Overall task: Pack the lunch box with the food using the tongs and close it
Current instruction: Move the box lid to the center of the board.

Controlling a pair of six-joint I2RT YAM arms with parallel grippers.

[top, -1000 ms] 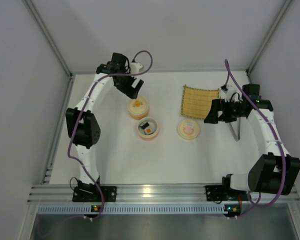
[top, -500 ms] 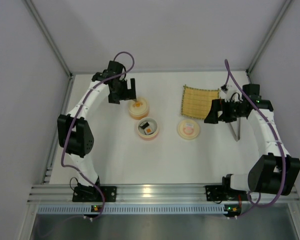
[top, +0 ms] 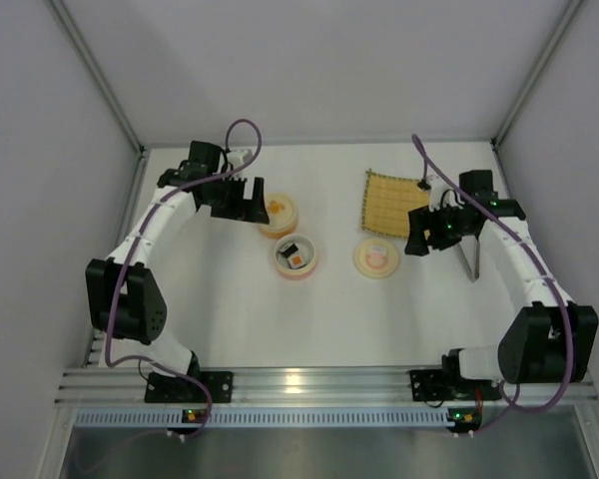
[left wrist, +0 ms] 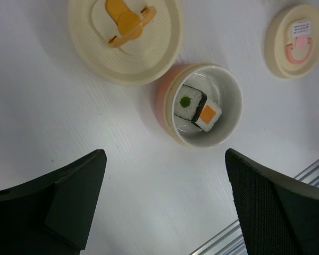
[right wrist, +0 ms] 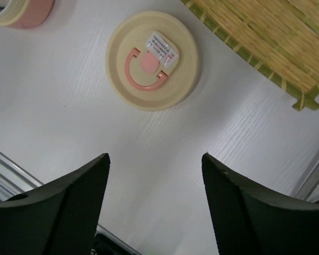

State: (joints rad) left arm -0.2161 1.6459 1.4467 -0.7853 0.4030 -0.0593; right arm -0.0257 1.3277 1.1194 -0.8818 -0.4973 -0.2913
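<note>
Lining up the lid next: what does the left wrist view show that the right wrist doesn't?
Left wrist only: two sushi rolls in the open bowl, and the orange-handled lid. Right wrist only: the bamboo mat. Both: the pink-handled lid; the right wrist also clips a bowl's edge, which bowl is unclear.

Two slim robot arms. L arm (top: 152, 218) & R arm (top: 527, 257): white tube links w/ chunky black joints (top: 120, 304), the biggest a rounded black block approx. mid-arm. Each has a small black base (top: 175, 384). A purple cable (top: 243, 123) loops free nr each wrist, then runs along the white links. L gripper (left wrist: 166, 164) & R gripper (right wrist: 154, 175): black bodies, each w/ two broad matte-black fingers (left wrist: 266, 207), inner faces covered in a fine dotted grip texture, edges smooth.
</note>
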